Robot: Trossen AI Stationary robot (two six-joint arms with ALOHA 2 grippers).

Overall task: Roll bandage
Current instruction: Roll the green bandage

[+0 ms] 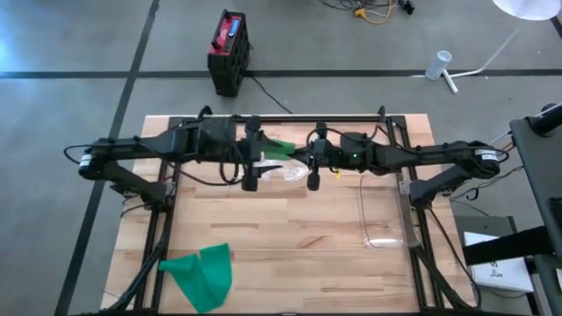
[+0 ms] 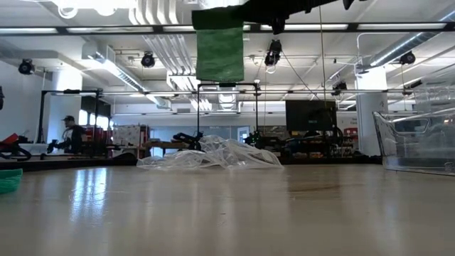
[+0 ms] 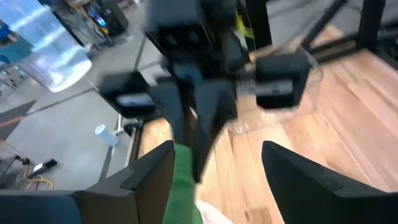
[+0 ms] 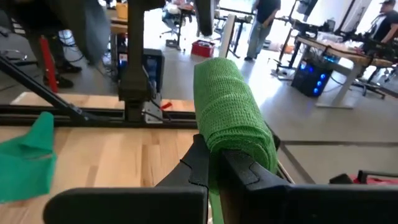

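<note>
I hold the green bandage up high over the back of the table. My right gripper is pinched tight on the rolled part. My left gripper has its jaws apart beside the hanging strip. To roll it well, I should keep the strip straight and flat, and turn slowly.

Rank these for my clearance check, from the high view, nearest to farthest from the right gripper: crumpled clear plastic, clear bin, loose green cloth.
From the right gripper:
1. Crumpled clear plastic, right beside it, at the back-middle of the table.
2. Clear bin, near the table's right edge.
3. Loose green cloth, at the near-left corner.
</note>
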